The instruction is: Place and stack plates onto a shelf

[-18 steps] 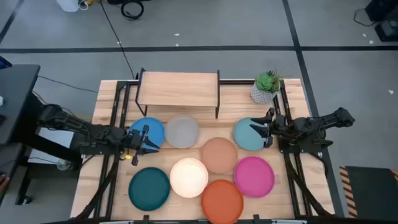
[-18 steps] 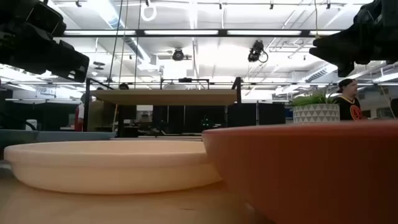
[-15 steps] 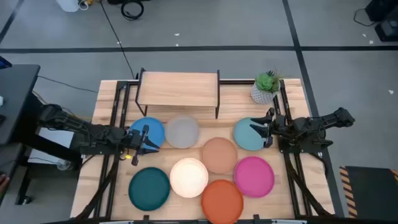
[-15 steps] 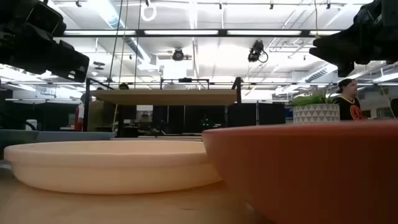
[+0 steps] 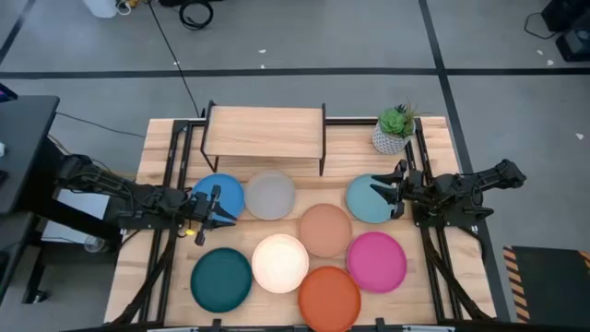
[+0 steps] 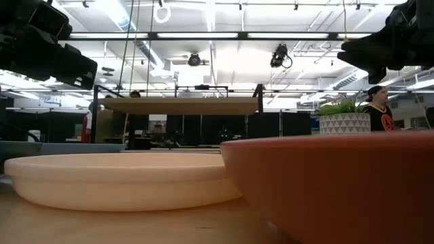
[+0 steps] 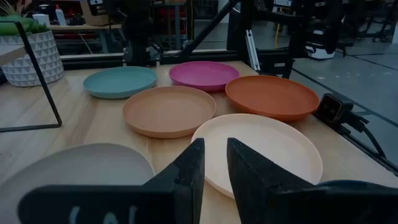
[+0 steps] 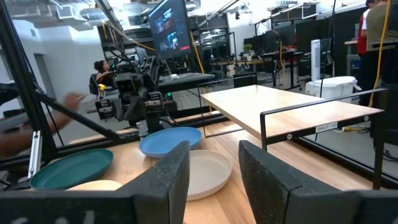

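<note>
Eight plates lie flat on the table: blue (image 5: pixel 219 196), grey (image 5: pixel 271 195), light blue (image 5: pixel 371 198), peach (image 5: pixel 325 230), cream-white (image 5: pixel 280 262), dark teal (image 5: pixel 222 280), orange (image 5: pixel 329 295) and magenta (image 5: pixel 376 261). The shelf (image 5: pixel 265 134) stands on its black legs at the far edge with nothing on its top. My left gripper (image 5: pixel 218 207) is open with a narrow gap (image 7: pixel 214 165) and hovers over the blue plate's near rim. My right gripper (image 5: pixel 383 191) is open (image 8: pixel 212 165) and hovers over the light blue plate. Both are raised off the table.
A potted plant (image 5: pixel 395 129) stands at the far right corner beside the shelf. Black frame rails (image 5: pixel 171 166) run along both table sides. In the low view a person (image 6: pixel 376 102) is in the room behind the table. Bare wood shows between the shelf and the plates.
</note>
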